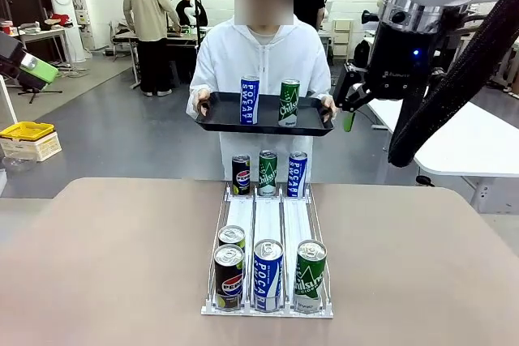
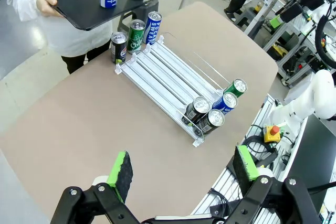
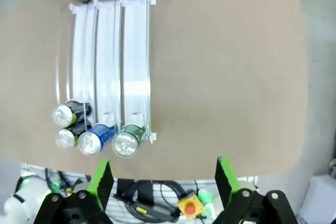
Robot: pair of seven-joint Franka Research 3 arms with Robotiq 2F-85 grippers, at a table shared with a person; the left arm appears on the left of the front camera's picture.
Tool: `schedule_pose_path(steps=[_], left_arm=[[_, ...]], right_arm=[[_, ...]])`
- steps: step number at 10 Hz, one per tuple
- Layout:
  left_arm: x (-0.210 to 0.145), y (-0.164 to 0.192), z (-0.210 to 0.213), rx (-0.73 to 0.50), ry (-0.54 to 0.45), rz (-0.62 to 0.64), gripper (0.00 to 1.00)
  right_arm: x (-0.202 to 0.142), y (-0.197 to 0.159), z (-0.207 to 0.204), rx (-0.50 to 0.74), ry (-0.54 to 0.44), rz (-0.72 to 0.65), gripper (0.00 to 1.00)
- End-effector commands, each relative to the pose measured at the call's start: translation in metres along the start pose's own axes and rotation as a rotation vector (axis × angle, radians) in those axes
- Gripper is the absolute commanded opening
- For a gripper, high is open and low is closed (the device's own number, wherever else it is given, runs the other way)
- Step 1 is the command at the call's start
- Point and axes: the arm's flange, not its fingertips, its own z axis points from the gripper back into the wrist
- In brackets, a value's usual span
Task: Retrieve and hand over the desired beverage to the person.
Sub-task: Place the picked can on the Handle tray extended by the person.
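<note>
Right at the bottom of the front view, nearest the lens, the clear three-lane can rack sits on the tan table, running from bottom centre up toward the middle of the frame. At its near end: a black Pepsi can in the left lane with a second black can just behind it, a blue Pocari Sweat can in the middle lane, a green Chilsung can in the right lane. At the far end of the rack three more stand upright side by side: black, green, blue.

Beyond the table's far edge, centre frame, stands the person in the white hooded jacket, both hands gripping a black tray at waist height. On the tray, a blue Pocari Sweat can and a green Chilsung can stand upright, near each other but apart.

Upper right of the front view, the right gripper hangs high above the table, holding nothing. Its wrist view looks straight down on the rack, the green pads spread wide at the bottom edge. In the left wrist view, the left gripper has its jaws fully apart at the bottom of the frame, empty, well above the table's near corner, with the rack in mid-frame.
</note>
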Motion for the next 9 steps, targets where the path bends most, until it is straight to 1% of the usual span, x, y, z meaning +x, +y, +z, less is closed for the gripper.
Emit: schedule_pose_path(steps=[1, 9], left_arm=[[-0.0002, 0.0019, 0.0005, -0.016, -0.015, -0.02, 1.0], [-0.0002, 0.0019, 0.0005, -0.016, -0.015, -0.02, 1.0]], right_arm=[[-0.0003, 0.0044, 0.0013, -0.008, -0.002, 0.016, 1.0], [-0.0003, 0.0044, 0.0013, -0.008, -0.002, 0.016, 1.0]])
